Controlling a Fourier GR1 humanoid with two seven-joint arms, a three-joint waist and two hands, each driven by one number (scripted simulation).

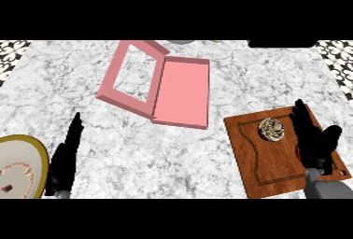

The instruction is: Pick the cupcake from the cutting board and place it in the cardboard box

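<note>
Sitting on the upper part of the wooden cutting board (276, 161) is the cupcake (271, 129), seen from above as a small round item with a pale swirled top, untouched by either hand. Board: reddish-brown, with a routed groove inside its edge, lying at the right side of the marble worktop (172, 158), slightly rotated. Right hand (316, 142): black, above the board's right portion, just beside the cupcake to its right, fingers extended and pointing away from the robot, thumb spread to the side, holding nothing; grey forearm entering from the lower right corner. Cardboard box (180, 91): pink, lying open at the upper centre of the worktop, well apart from the board, its tray part facing up on the right and a lid with a window cut-out folded out to the left. Left hand (63, 161): black, at the lower left, fingers straight and pointing up the view, empty, resting near the edge. Plate (24, 163): cream with a yellow rim, just left of the left hand, partly cut off by the view's edge.
</note>
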